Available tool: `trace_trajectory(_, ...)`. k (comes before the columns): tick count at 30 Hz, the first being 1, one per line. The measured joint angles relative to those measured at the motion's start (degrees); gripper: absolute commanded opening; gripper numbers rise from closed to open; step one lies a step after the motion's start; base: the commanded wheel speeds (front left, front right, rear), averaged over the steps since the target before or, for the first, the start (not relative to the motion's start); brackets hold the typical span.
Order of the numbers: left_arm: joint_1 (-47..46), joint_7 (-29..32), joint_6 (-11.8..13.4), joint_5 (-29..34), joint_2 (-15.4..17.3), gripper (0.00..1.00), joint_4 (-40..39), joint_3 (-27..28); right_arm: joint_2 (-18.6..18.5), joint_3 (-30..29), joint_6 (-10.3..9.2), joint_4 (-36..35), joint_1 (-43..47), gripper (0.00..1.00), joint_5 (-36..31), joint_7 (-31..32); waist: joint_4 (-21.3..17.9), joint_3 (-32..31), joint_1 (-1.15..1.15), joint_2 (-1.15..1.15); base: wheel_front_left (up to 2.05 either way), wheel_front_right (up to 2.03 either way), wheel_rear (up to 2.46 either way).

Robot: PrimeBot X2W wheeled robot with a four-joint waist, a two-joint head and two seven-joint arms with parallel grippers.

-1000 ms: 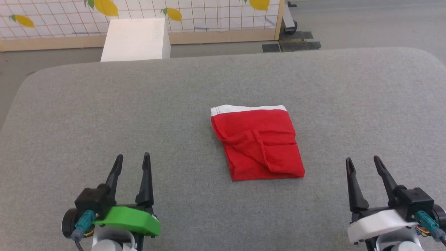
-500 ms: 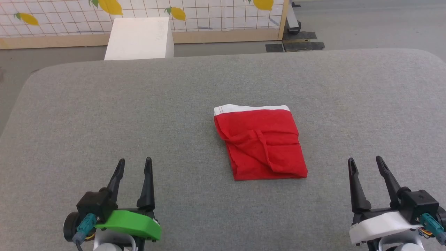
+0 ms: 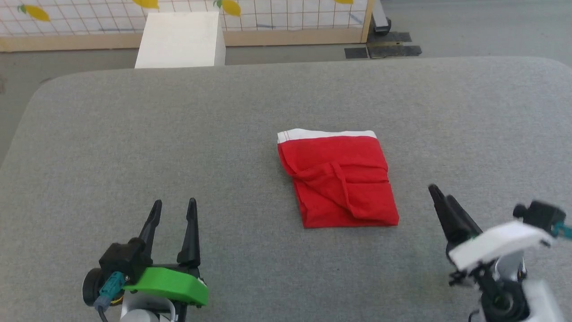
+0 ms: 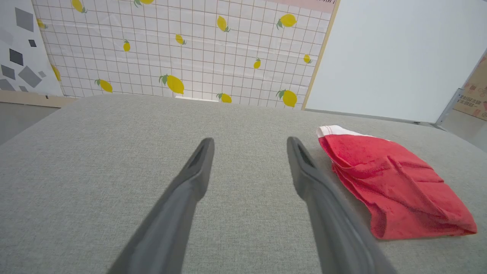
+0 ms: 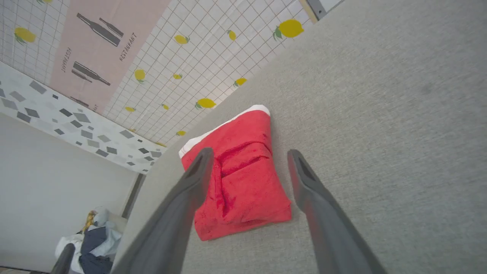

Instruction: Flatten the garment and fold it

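The shorts (image 3: 338, 179) lie bunched at centre frame on the surface (image 3: 134, 134). Your left fingers (image 3: 191, 223), lower left, and right fingers (image 3: 449, 214), lower right, stand apart, empty. Pinch just the top flap and you'll likely drag the whole bundle crooked instead of spreading it.

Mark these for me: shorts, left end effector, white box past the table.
shorts (image 3: 342, 179), head view, middle of the folded red fabric.
left end effector (image 3: 174, 203), head view, midway between its fingertips.
white box (image 3: 181, 40), head view, middle of its visible white face.
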Motion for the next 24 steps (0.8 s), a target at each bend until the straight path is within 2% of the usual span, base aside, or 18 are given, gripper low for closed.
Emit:
trace_trajectory(5, -0.97, 0.0, -0.03, 0.3, -0.01, 1.0, -0.49, -0.41, -0.03, -5.93, 0.01, 6.16, -7.7, 1.0, 11.27, 16.18, 1.23, 1.64, 0.0, 0.0, 0.0, 0.0, 0.0)
trace_trajectory(8, -1.69, 0.0, -0.04, 0.32, 0.0, 1.0, -0.78, -0.75, -0.02, -9.77, 0.0, 12.81, -12.6, 1.0, 12.36, 24.79, 2.3, 2.65, 0.0, 0.0, 0.0, 0.0, 0.0)
trace_trajectory(13, -3.38, 0.0, -0.07, 0.31, -0.01, 1.0, -1.3, -1.62, -0.02, -15.64, 0.0, 20.47, -20.58, 1.0, 6.76, 33.49, 4.6, 4.54, 0.0, 0.0, 0.0, 0.0, 0.0)
trace_trajectory(20, -4.47, 0.0, -0.02, 0.13, 0.0, 1.0, -1.32, -2.78, -0.1, -19.64, 0.0, 24.79, -25.62, 1.0, -3.53, 39.57, 8.43, 6.83, 0.0, 0.0, 0.0, 0.0, 0.0)
trace_trajectory(23, -4.53, 0.0, 0.01, -0.11, 0.0, 1.0, -1.29, -3.42, -0.09, -19.94, 0.0, 25.96, -26.52, 1.0, -4.94, 41.45, 10.04, 7.59, 0.0, 0.0, 0.0, 0.0, 0.0)
trace_trajectory(24, -4.61, 0.0, 0.01, -0.21, 0.0, 1.0, -1.25, -3.6, -0.1, -19.85, 0.0, 26.28, -26.73, 0.96, -4.93, 41.95, 10.59, 7.81, 0.0, 0.0, 0.0, 0.0, 0.0)
